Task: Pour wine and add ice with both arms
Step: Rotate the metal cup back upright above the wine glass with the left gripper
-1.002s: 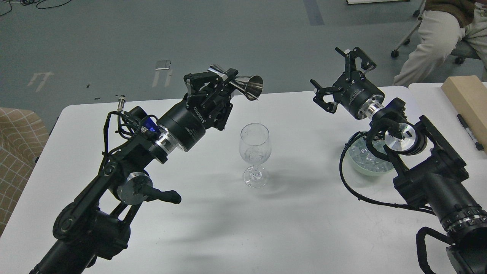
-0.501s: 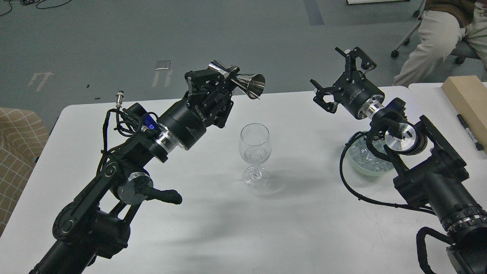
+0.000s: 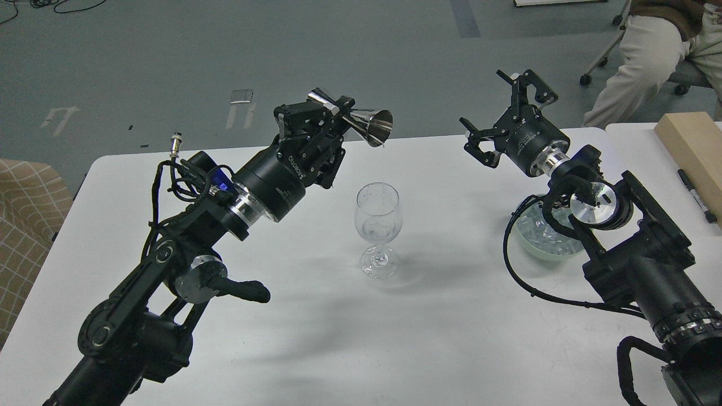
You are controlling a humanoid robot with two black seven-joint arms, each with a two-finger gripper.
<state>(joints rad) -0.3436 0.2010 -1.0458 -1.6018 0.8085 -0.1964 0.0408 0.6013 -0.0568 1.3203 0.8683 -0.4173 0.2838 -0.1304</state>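
Head view: left black claw gripper [image 3: 324, 121] clamped on shiny steel double-cone jigger [image 3: 361, 122], tipped sideways, mouth above clear stemmed wine glass [image 3: 378, 228] upright at mid-table. Right black claw gripper [image 3: 502, 115] fingers spread, holding nothing, raised behind pale green bowl [image 3: 533, 243]. Clear ice cubes [image 3: 536, 232] in bowl on white table [image 3: 428, 332].

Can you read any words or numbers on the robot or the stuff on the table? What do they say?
"ROBOTIQ": white letters, seen upside down, on the black left end effector holding the shiny steel double-cone measuring cup.
Smaller white print lower on that same body: too blurred to read.
White print on the black right end effector: too small to read.
Black marker pen: label unreadable.
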